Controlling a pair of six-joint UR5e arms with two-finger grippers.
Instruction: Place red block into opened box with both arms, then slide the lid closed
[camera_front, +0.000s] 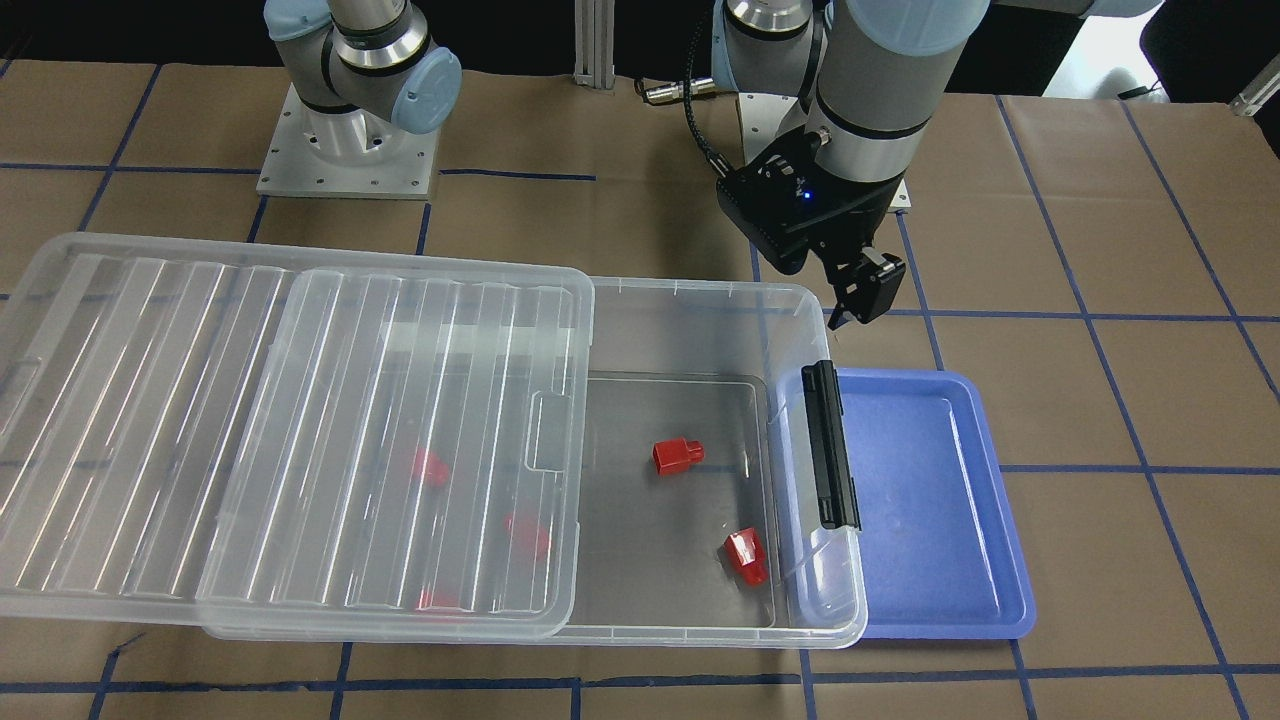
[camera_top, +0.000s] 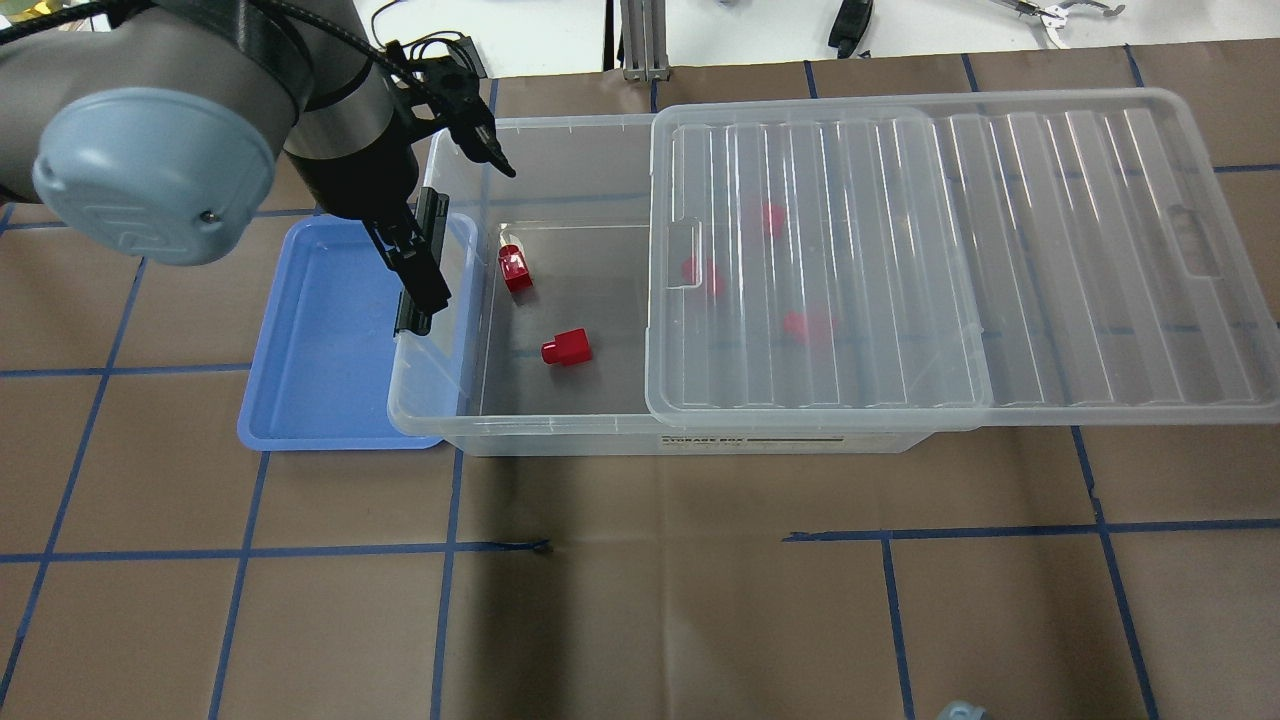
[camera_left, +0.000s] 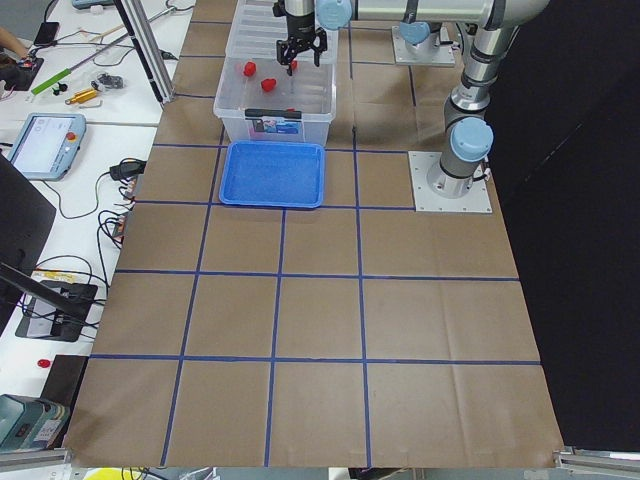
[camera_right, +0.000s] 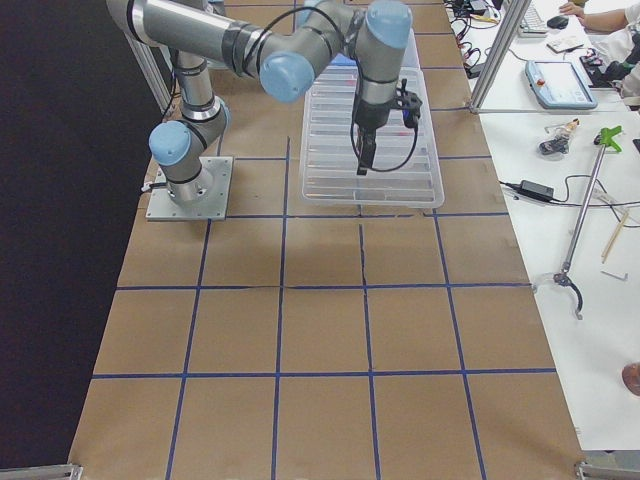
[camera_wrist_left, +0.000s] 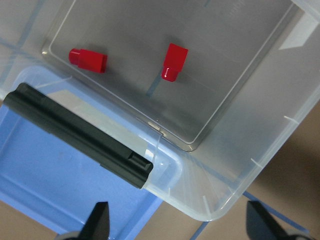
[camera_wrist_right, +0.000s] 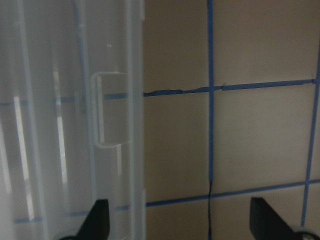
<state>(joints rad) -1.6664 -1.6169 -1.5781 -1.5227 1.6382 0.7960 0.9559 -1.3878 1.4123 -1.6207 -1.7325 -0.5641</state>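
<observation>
The clear box (camera_front: 700, 292) lies across the table with its ribbed lid (camera_front: 290, 430) slid partway off, so the latch end is uncovered. On the bare floor of that end lies the red block (camera_front: 678, 455) (camera_wrist_left: 174, 62). A red tapered piece (camera_front: 746, 556) sits nearer the black latch bar (camera_front: 832, 445). My left gripper (camera_wrist_left: 180, 222) hovers open and empty above the box corner by the latch. My right gripper (camera_wrist_right: 180, 222) is open and empty over the lid's far short end, by its recessed tab (camera_wrist_right: 107, 110).
A blue tray (camera_front: 930, 500) sits against the box's latch end, partly under its rim. Three more red pieces (camera_top: 770, 218) show blurred under the lid. Brown paper with blue tape lines covers the table. Tools, cables and a person's hands lie beyond the table's edges.
</observation>
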